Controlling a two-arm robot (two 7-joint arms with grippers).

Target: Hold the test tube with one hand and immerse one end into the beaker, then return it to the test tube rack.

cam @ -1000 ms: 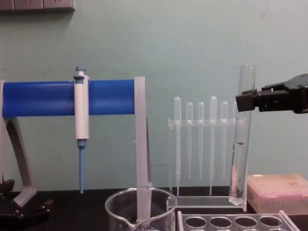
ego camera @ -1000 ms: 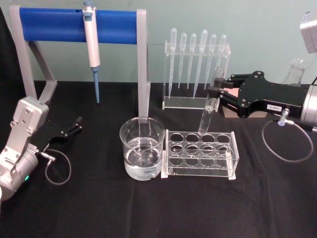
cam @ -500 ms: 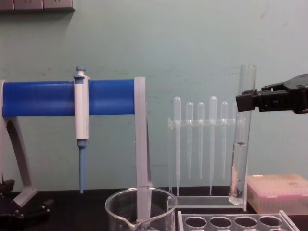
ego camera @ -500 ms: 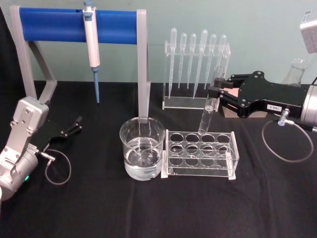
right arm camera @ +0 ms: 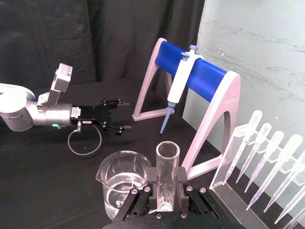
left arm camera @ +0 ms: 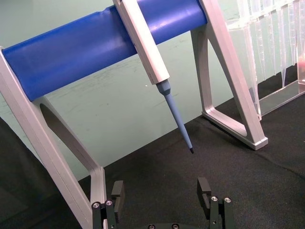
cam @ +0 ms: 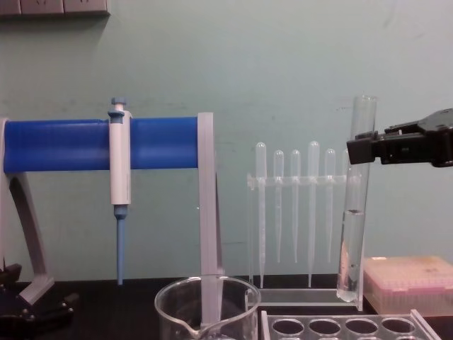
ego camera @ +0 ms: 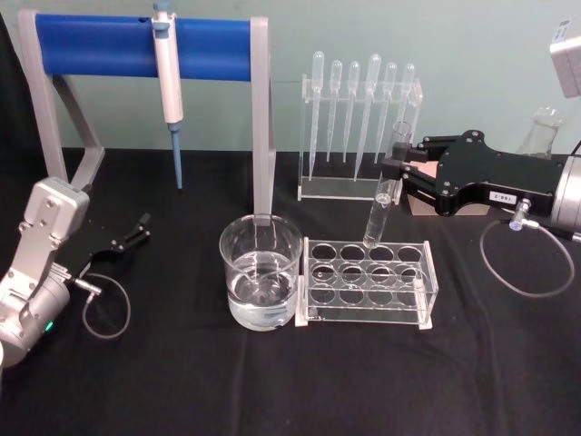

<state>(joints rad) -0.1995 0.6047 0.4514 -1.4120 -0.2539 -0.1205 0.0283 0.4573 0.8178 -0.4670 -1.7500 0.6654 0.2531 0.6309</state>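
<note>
Nothing has shifted since half a second ago. At far left the left gripper point(ego camera: 138, 229) still rests on the black table point(ego camera: 272, 381), well apart from the glassware. Its two fingers stand wide apart with nothing between them, as the left wrist view shows point(left arm camera: 161, 191).

Behind it is the blue bar stand point(ego camera: 109, 45) with a white-and-blue pipette point(ego camera: 167, 82) hanging from it. Toward the middle, the beaker point(ego camera: 227, 250) sits just beside the rack point(ego camera: 368, 309), with clear liquid in its bottom.

The test tube point(ego camera: 383, 195) remains in the air over the rack's back row of holes, its round end just above them and not inserted. It looks near upright from the chest point(cam: 354, 234), and its lower part holds clear liquid.

The right gripper point(ego camera: 395, 168) reaches in from the right and is clamped on the tube's upper part, with the open rim above the jaws. The white label point(ego camera: 502, 196) on its black body carries print too small to read.
</note>
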